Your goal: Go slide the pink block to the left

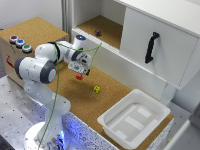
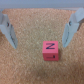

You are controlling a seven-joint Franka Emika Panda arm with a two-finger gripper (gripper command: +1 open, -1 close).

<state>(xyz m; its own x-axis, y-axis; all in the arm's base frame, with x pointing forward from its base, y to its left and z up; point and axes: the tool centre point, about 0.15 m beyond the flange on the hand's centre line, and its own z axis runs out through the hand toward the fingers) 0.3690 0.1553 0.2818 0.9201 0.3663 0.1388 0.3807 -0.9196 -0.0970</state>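
1. Exterior view: I see three coloured buttons point(image 1: 20, 43) on the box at the exterior view's left, with the arm beside them.
2. My gripper point(image 1: 80, 73) hangs over the cork table point(image 1: 75, 97), the pink block point(image 1: 79, 76) well below its fingertips.
3. Beyond the hand toward the exterior view's right lie a yellow cube point(image 1: 96, 89), then a white tray point(image 1: 159, 111).
4. Wrist view: the fingers point(image 2: 7, 27) stand wide apart, the pink block point(image 2: 51, 50) between them, touching neither.
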